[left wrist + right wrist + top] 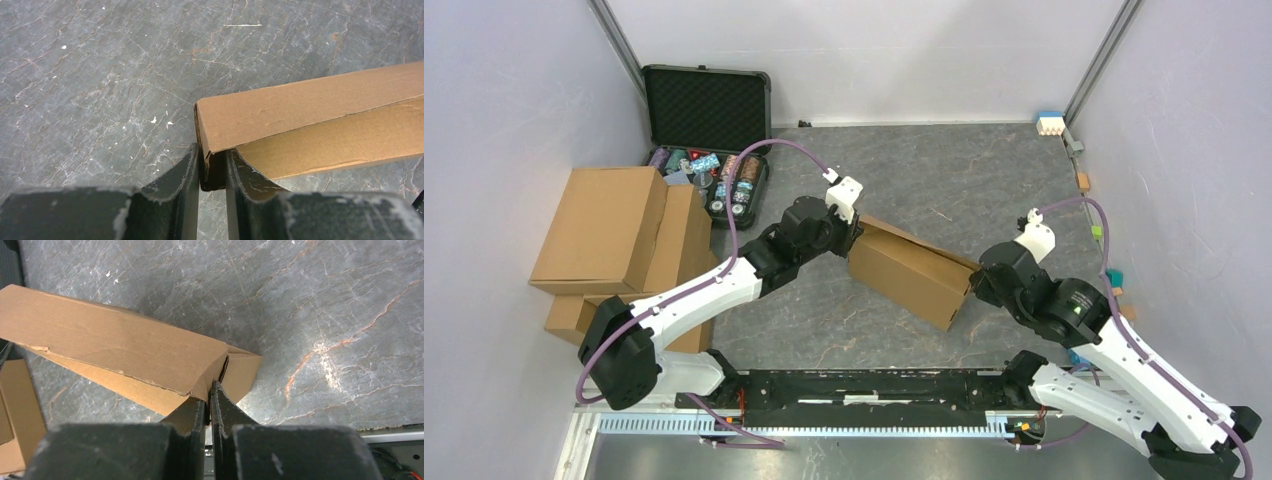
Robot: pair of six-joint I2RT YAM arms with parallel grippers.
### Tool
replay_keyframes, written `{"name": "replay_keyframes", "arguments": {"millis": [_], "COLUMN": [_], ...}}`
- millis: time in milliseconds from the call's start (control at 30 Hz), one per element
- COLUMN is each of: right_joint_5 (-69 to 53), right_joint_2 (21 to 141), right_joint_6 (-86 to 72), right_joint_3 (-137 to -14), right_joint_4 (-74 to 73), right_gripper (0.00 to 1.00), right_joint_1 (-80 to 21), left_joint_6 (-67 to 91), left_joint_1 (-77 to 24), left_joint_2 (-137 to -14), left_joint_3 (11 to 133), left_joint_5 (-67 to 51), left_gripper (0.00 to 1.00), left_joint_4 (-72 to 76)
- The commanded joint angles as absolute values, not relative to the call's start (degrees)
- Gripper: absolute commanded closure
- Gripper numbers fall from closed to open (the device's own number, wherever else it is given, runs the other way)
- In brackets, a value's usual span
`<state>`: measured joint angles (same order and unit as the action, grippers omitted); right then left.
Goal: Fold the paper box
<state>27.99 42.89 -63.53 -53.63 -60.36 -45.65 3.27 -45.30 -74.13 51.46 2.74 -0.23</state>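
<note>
Printed labels on the small colourful packets (724, 185) inside the open black foam-lined case (707, 105): too small to read.

Near the middle of the grey marbled table (984, 170): the plain brown corrugated-cardboard paper box (909, 270) (310, 107) (110, 345), long and shallow, set slantwise from 10 o'clock to 4 o'clock in the top view. Bare cardboard faces only, with one panel folded over a side wall and a thin panel running along the far long side. Along the lower edge in the right wrist view, a rough, slightly torn line. Resting on the table or lifted a little: cannot tell.

Pinched at the 10 o'clock end by the left gripper (856, 240) (212, 162), black fingers narrow, one on each side of the end wall at the corner. Pinched at the 4 o'clock end by the right gripper (972, 285) (210, 395), fingers almost together on a thin cardboard edge.

At 9 o'clock from the box, well apart: a pile of bulkier brown cartons (619, 235). At 11 o'clock, just behind that pile: the case.
</note>
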Motion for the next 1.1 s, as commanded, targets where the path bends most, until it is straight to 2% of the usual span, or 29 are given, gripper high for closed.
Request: {"name": "replay_keyframes", "arguments": {"millis": [0, 100, 133, 167, 233, 400, 467, 533, 633, 767, 1067], "right_joint_5": [27.0, 25.7, 25.6, 26.1, 27.5, 25.9, 22.5, 19.4, 19.1, 16.1, 15.4], "right_joint_2": [45.2, 44.8, 44.8, 44.8, 44.9, 41.9, 41.2, 41.5, 42.3, 40.1, 45.9], "right_joint_6": [-61.7, -60.0, -59.0, -58.2, -56.2, -48.3, -44.7, -40.2, -36.1, -27.3, -15.1], "right_joint_3": [-49.3, -47.5, -47.9, -48.8, -52.1, -57.4, -58.8, -61.2, -64.9, -65.4, -63.6], "right_joint_4": [-61.5, -58.6, -58.3, -58.9, -60.7, -60.0, -58.7, -58.5, -60.8, -53.4, -47.4], "right_gripper": [1.0, 1.0, 0.91, 0.75, 0.61, 0.44, 0.26, 0.02, 0.02, 0.02, 0.25], "right_joint_1": [-45.8, -45.8, -45.8, -45.8, -45.8, -45.8, -45.9, -45.8, -45.8, -45.8, -45.8], "left_joint_6": [1.2, 1.7, 1.8, 1.8, 1.8, 1.6, 1.5, 1.6, 1.7, 1.8, 3.1], "left_joint_1": [-46.2, -46.5, -46.6, -46.7, -46.8, -46.9, -46.8, -46.8, -46.8, -46.8, -46.8], "left_joint_2": [-74.6, -74.3, -74.3, -74.4, -74.7, -75.2, -75.2, -75.2, -74.9, -74.5, -73.8], "left_joint_3": [51.7, 51.7, 51.8, 51.8, 51.9, 52.1, 52.1, 52.0, 52.1, 52.0, 53.3], "left_joint_5": [3.4, 3.8, 3.9, 4.2, 4.7, 6.1, 6.3, 6.3, 6.5, 6.4, 3.8], "left_gripper": [0.75, 0.75, 0.76, 0.76, 0.77, 0.79, 0.79, 0.79, 0.79, 0.79, 0.78], "left_joint_4": [-5.6, -5.7, -5.8, -5.8, -6.0, -6.4, -6.6, -6.6, -6.7, -6.7, -9.2]}}
